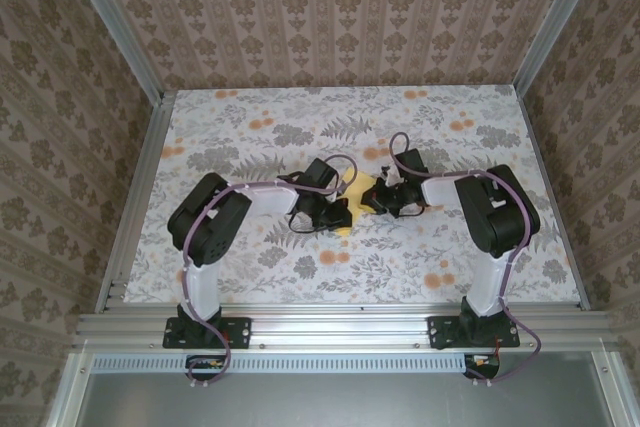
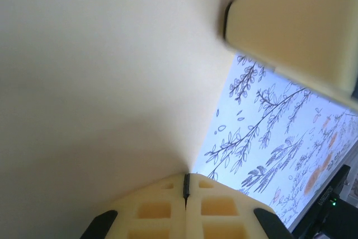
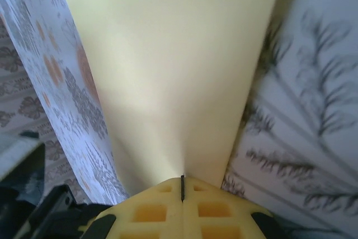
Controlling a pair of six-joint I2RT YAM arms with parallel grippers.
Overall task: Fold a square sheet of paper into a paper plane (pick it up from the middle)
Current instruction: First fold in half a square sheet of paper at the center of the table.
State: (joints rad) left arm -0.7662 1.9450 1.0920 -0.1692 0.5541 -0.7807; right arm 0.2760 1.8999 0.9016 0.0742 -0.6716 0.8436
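Observation:
The square sheet of paper [image 1: 352, 195], pale yellow, is held between both grippers on the middle of the flowered table [image 1: 250, 137]. My left gripper [image 1: 335, 211] comes at it from the left and my right gripper [image 1: 379, 199] from the right. In the left wrist view the paper [image 2: 106, 71] spreads from the closed jaws of the left gripper [image 2: 187, 186], pinched at its edge. The right gripper [image 3: 182, 187] is likewise shut on the paper [image 3: 173, 65], which fans away from it. A pale finger [image 2: 296, 26] of the other gripper crosses the left wrist view's upper right.
Wallpapered panels and aluminium posts [image 1: 110, 22] close the table on three sides. A metal rail [image 1: 340, 325] runs along the near edge by the arm bases. Flowered cloth [image 2: 279, 132] lies below the held paper. Dark arm parts [image 3: 22, 194] sit at the lower left of the right wrist view.

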